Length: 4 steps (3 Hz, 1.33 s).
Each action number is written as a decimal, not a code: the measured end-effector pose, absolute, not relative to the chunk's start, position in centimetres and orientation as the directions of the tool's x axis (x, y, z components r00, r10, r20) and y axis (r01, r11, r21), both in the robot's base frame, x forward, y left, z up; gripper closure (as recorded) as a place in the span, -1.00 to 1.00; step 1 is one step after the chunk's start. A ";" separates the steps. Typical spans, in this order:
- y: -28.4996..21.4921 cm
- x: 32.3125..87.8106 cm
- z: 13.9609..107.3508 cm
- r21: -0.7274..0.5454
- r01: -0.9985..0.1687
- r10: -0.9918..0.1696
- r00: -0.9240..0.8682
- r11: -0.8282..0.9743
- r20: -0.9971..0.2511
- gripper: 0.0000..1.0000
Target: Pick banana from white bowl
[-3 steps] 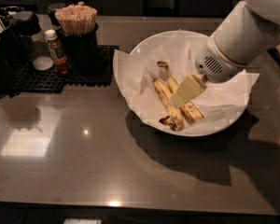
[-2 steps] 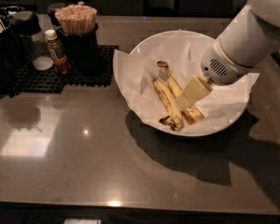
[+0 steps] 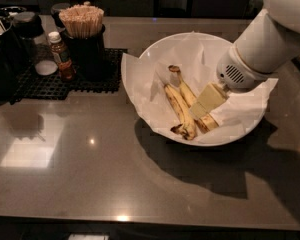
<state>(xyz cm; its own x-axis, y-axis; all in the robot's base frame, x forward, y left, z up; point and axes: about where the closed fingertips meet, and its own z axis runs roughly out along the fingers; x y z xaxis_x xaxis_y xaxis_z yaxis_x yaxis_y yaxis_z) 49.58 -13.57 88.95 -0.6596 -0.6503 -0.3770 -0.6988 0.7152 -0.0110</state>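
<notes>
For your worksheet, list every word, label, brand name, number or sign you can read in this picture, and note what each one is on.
No text here can be read.
Small bottle on the black mat: it has a label, but it is too blurred to read.
The gripper, low over the banana in the white bowl, shows no lettering.

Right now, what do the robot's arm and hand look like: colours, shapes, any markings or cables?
The arm is a thick, smooth white cylinder under a rounded white shell. Its wrist housing is a rounded light-grey cap with dark vent slots. The hand, a pale cream blocky piece, sits over the wide white paper-lined bowl. No cables or markings show.
</notes>
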 end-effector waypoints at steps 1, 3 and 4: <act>-13.9 49.2 88.1 0.003 -0.694 -0.649 -0.673 0.720 -0.355 -0.34; -15.0 47.1 86.9 0.026 -0.680 -0.641 -0.703 0.733 -0.307 -0.34; -15.1 46.9 86.6 0.029 -0.683 -0.646 -0.703 0.730 -0.297 -0.34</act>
